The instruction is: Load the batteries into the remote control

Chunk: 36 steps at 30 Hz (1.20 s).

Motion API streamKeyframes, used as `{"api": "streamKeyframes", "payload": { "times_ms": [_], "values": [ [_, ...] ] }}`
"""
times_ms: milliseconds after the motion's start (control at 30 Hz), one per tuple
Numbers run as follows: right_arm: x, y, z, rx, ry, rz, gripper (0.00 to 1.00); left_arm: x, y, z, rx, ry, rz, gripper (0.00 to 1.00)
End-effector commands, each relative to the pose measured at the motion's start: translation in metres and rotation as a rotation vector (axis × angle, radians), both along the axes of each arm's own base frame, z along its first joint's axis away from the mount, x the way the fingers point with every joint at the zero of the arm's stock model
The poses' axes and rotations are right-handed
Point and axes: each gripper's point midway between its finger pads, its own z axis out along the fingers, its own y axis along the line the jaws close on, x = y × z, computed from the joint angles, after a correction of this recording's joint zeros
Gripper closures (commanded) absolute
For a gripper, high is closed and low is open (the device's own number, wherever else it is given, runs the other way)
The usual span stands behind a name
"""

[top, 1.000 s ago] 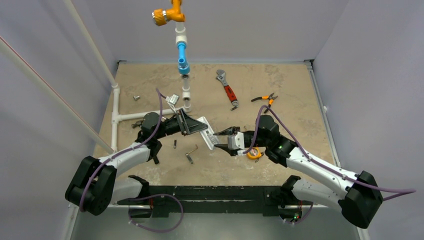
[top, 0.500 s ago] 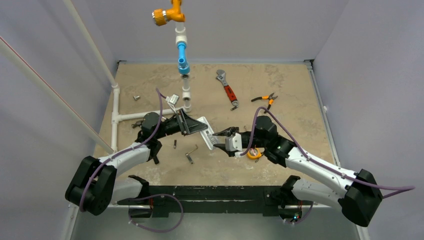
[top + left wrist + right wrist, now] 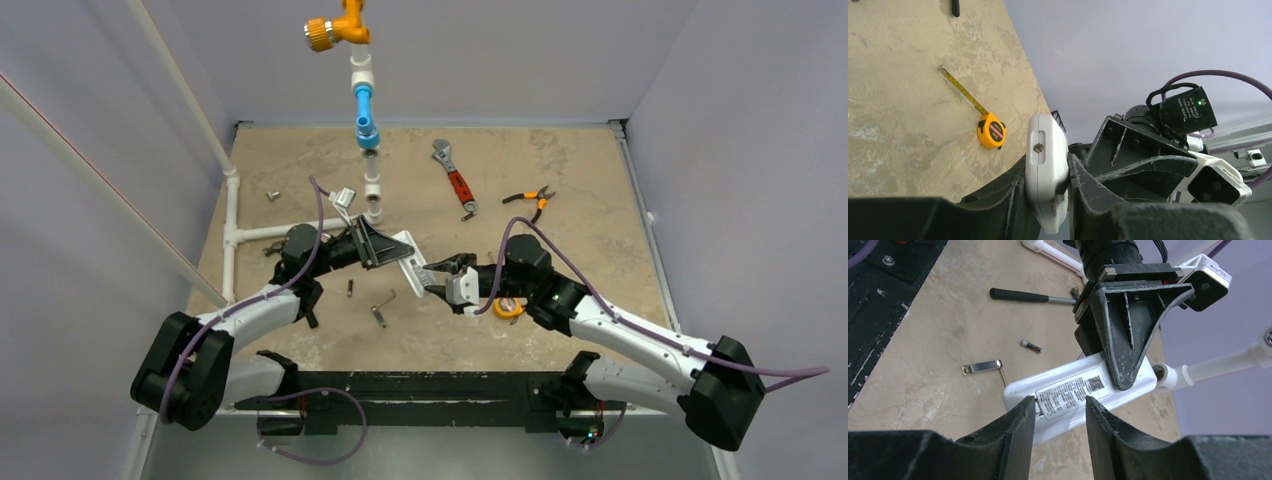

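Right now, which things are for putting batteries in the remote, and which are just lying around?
For the job: remote control, loose battery, left gripper, right gripper.
Lying about: wrench, pliers, tape measure, white pipes.

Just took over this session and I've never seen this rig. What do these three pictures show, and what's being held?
Two robot arms are bolted at a table's near edge. One picture looks down on both; the other two come from a camera on each wrist. The left claw is shut on the white remote control, holding it off the table. The right claw stands parted at the remote's labelled back; whether it touches, I cannot tell. On the table lie a loose battery, a yellow tape measure, a red-handled wrench and orange pliers.
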Motion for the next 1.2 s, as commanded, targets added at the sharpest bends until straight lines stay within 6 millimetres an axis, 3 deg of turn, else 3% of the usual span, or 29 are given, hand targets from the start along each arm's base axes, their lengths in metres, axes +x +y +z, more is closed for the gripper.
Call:
{"api": "streamKeyframes", "payload": {
  "times_ms": [0,433,700,1167],
  "values": [
    [0.011,0.0,0.031,0.08,-0.101,-0.053,0.62,-0.002,-0.001,0.016,-0.028,-0.069,-0.019,1.0],
    [0.003,-0.001,0.038,0.108,-0.1,-0.026,0.6,-0.003,-0.001,0.014,-0.024,-0.065,-0.019,1.0],
    [-0.015,0.001,0.019,0.025,-0.031,0.072,0.56,-0.003,-0.001,0.015,-0.024,-0.067,-0.022,1.0],
    [0.002,0.003,0.014,0.012,-0.036,0.005,0.59,-0.004,0.0,0.014,-0.023,-0.067,-0.017,1.0]
  ]
}}
